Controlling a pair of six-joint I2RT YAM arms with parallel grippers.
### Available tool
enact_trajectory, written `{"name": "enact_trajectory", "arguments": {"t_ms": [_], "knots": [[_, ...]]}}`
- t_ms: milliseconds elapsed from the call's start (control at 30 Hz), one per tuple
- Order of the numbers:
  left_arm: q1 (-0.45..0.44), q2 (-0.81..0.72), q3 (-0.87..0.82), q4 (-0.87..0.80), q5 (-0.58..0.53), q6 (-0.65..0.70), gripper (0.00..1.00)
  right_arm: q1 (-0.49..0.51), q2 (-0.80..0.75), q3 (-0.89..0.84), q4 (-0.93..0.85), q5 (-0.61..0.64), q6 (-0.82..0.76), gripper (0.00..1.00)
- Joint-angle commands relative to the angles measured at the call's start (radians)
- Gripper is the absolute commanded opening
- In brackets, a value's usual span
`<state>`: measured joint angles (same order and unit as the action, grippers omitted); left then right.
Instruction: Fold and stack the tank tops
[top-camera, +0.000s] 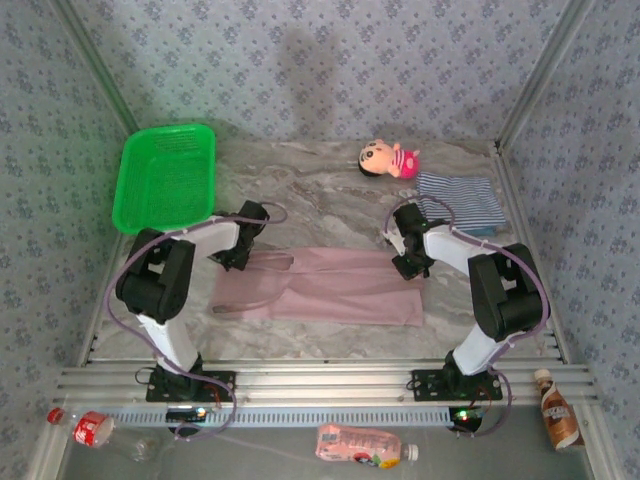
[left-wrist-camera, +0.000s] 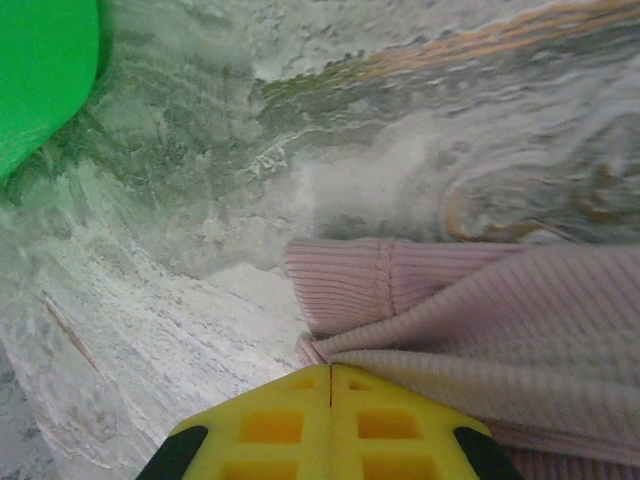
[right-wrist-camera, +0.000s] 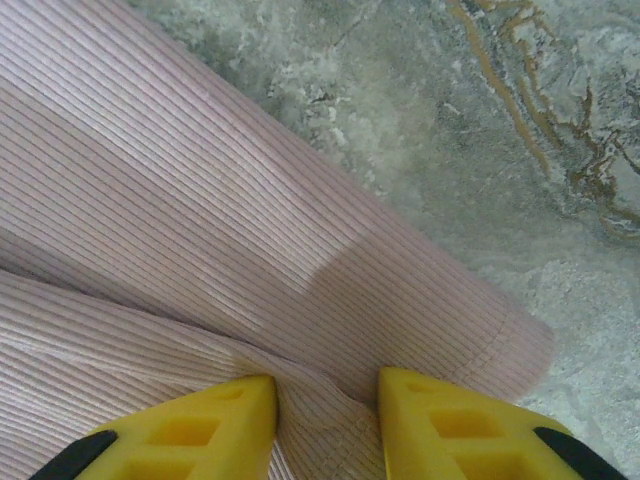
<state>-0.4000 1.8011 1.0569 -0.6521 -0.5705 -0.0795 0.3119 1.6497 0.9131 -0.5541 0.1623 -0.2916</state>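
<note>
The mauve-pink tank top (top-camera: 330, 285) lies spread flat across the middle of the table. My left gripper (top-camera: 243, 260) is at its left end, and in the left wrist view its yellow fingers (left-wrist-camera: 330, 368) are pressed together with gathered ribbed pink cloth (left-wrist-camera: 480, 340) at their tips. My right gripper (top-camera: 408, 265) is at the top's right end. Its fingers (right-wrist-camera: 327, 385) stand apart astride a raised fold of the pink cloth (right-wrist-camera: 200, 200). The navy-and-white striped tank top (top-camera: 460, 200) lies folded at the back right, with a teal-blue edge (top-camera: 481, 231) under it.
A green basket (top-camera: 165, 175) stands at the back left and shows as a green corner (left-wrist-camera: 40, 70) in the left wrist view. A pink plush doll (top-camera: 388, 158) lies behind the striped top. Bottles (top-camera: 365, 445) lie off the table's near rail.
</note>
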Motion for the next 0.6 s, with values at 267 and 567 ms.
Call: {"name": "enact_trajectory", "arguments": {"t_ms": [267,567], "knots": [[0.009,0.054,0.054,-0.069,-0.007,-0.002,0.25,-0.005,-0.043,-0.064,-0.162,0.070,-0.007,0.41],[0.000,0.015,0.190,-0.278,0.094,-0.034,0.46,0.029,-0.225,-0.032,-0.124,-0.043,-0.142,0.49]]}}
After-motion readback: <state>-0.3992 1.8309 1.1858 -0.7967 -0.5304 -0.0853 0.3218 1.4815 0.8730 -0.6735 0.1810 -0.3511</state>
